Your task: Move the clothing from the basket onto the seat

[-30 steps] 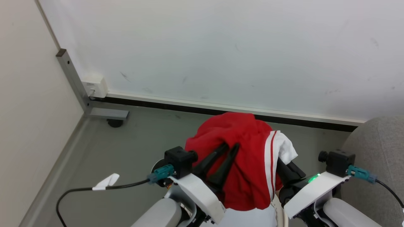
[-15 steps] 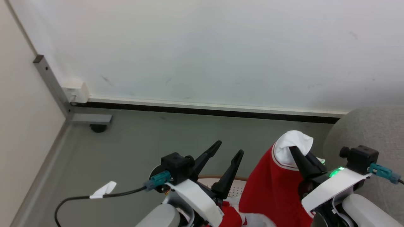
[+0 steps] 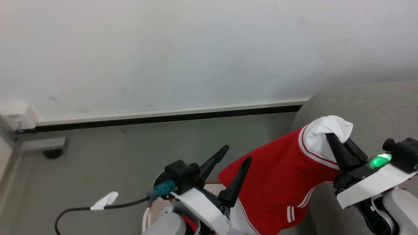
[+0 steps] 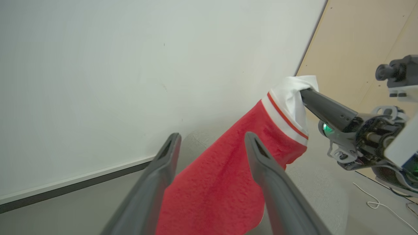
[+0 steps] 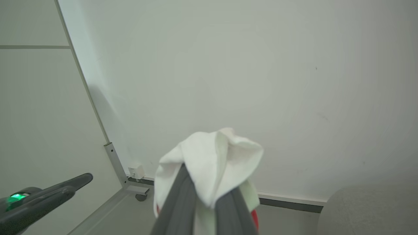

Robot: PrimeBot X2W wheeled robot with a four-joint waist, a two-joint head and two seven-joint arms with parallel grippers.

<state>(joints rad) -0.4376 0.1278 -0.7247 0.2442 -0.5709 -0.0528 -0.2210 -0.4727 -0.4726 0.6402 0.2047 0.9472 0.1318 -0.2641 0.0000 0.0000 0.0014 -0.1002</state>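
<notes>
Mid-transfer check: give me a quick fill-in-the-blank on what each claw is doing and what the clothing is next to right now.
1. The right claw is shut on the ____ cuff of the red clothing.
2. The left claw stands ____, gripping nothing.
3. The seat at the head view's right is upholstered in light ____ fabric.

Missing words: white; open; grey
</notes>
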